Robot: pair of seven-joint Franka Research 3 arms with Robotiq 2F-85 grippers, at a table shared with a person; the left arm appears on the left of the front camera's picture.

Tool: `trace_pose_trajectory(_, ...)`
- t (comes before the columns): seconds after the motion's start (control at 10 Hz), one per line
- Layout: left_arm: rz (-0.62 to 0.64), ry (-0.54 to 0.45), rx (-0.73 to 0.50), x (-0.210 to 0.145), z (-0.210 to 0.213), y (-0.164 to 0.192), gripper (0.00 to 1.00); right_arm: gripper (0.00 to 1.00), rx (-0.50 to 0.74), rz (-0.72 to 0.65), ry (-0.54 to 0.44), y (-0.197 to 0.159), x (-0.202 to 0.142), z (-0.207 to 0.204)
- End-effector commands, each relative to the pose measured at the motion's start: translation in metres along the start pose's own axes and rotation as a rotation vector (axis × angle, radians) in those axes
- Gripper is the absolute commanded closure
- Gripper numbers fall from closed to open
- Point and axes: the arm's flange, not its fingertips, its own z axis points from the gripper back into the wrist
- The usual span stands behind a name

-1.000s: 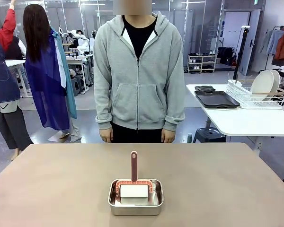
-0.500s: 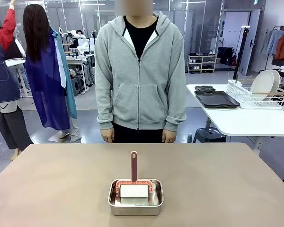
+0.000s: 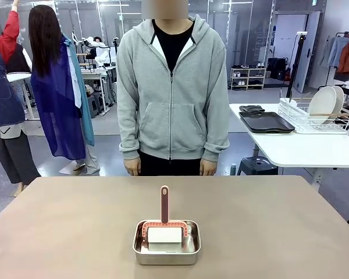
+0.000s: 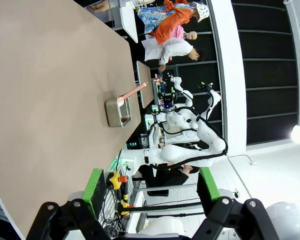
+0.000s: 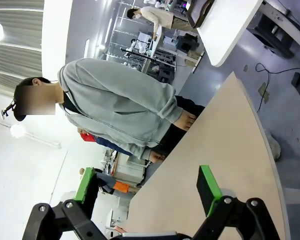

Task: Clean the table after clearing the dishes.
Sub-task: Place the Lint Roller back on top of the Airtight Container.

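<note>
Both grippers, left [image 4: 149, 192] & right [image 5: 147, 192], gape wide w/ nothing held; I reckon a sloppy grab could tip the roller [image 3: 164, 232] from its pan [image 3: 166, 249].

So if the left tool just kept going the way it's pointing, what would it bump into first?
Probably nothing close: the left tool, open, points along beside the table's edge toward the other white arm. The steel pan lies off to one side. Depth is unclear.

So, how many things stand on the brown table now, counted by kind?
Small rectangular steel pan: 1
White roller with red-brown handle, lying in the pan: 1
Total: 2, both on the taupe-brown table.
</note>
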Motion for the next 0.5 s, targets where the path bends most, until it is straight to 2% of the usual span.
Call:
trace_pose_trajectory(0.0,-0.008,0.003,0.012,-0.0072,-0.001,-0.0013,0.07,0.0,0.006,0.014,0.008,0.0029,0.0001,0.0041)
trace_pose_trajectory(0.4,-0.008,0.003,0.012,-0.0072,-0.001,-0.0013,0.07,0.0,0.006,0.014,0.008,0.0029,0.0001,0.0041)
